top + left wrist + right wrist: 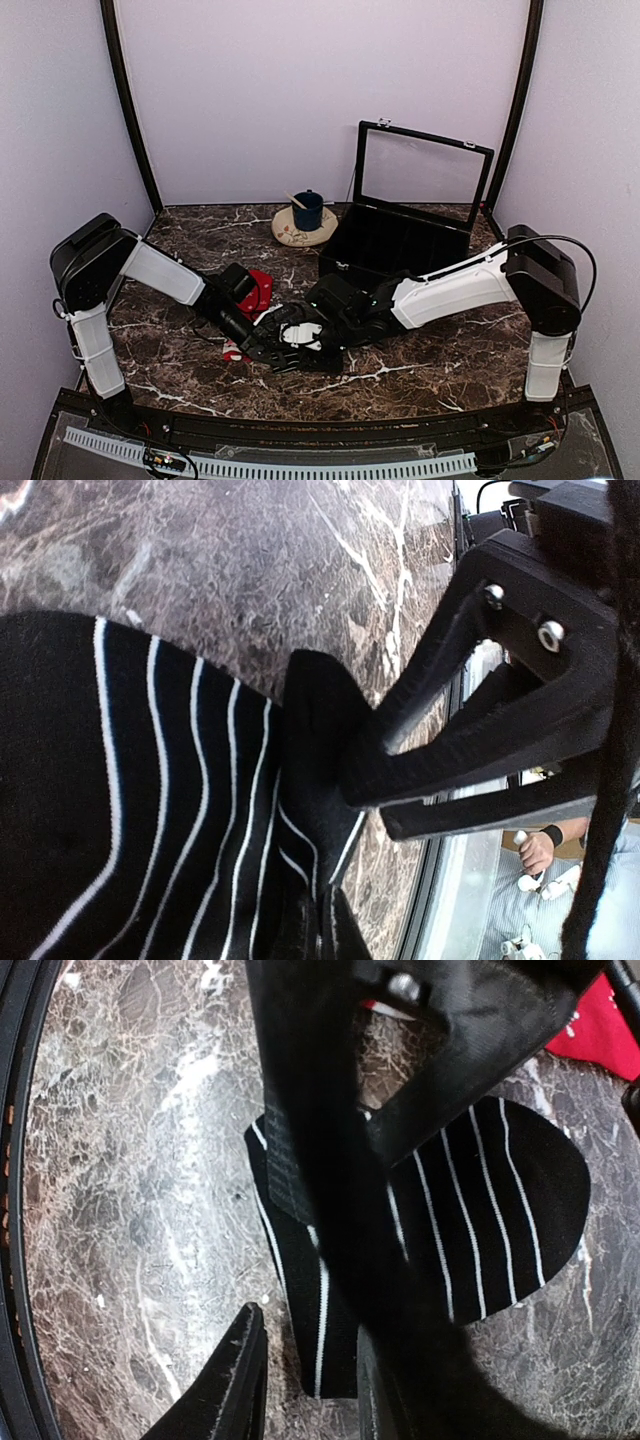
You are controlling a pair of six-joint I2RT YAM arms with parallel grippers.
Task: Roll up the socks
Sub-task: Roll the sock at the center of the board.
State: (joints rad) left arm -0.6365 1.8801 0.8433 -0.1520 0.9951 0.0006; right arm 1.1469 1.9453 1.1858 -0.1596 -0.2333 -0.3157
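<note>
Left end effector (365, 802) pinches the black white-striped sock (130, 810); right end effector (308, 1365) straddles its edge, open.

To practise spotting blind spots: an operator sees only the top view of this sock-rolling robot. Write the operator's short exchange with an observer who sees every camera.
Operator: It's all black on black in the middle. Is the left gripper holding anything?
Observer: Yes. The left gripper is shut on a raised fold of the black sock.
Operator: And the right gripper?
Observer: The right gripper is open. The sock's edge lies between its fingers, and one finger is clear of the fabric.
</note>
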